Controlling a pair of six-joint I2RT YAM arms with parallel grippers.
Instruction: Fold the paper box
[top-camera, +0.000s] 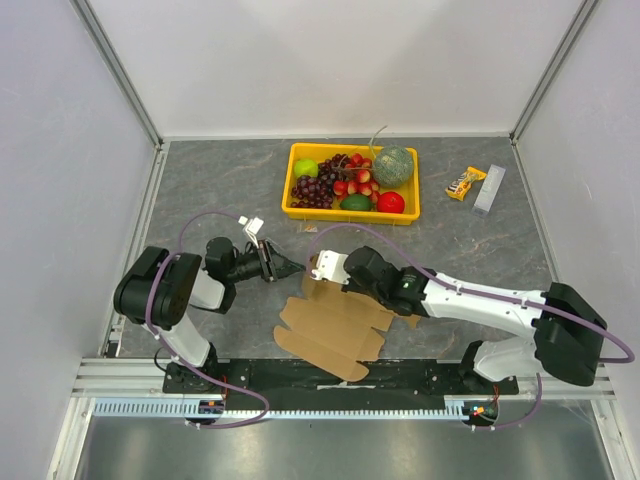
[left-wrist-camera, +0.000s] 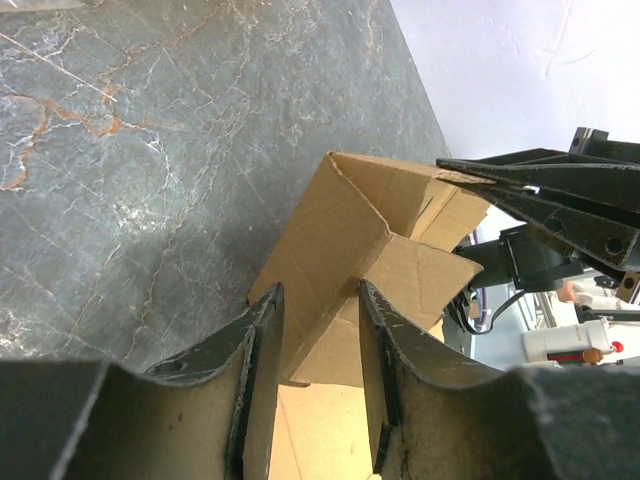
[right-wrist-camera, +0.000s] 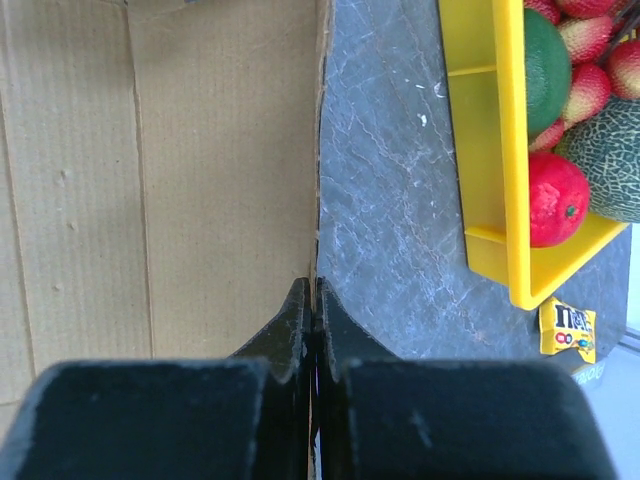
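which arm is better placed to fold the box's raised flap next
Left, likely. The left pincer is open with a raised corner of the paper box just ahead, free to push. The right pincer is shut on the box's edge, holding it up.

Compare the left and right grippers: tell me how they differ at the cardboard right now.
The left gripper has its jaws apart, with a raised corner of the paper box just ahead; the right gripper is shut, pinching a thin edge of the sheet. The left gripper reaches in from the box's left side, the right gripper from its right. Both are black and work at the same raised flap.
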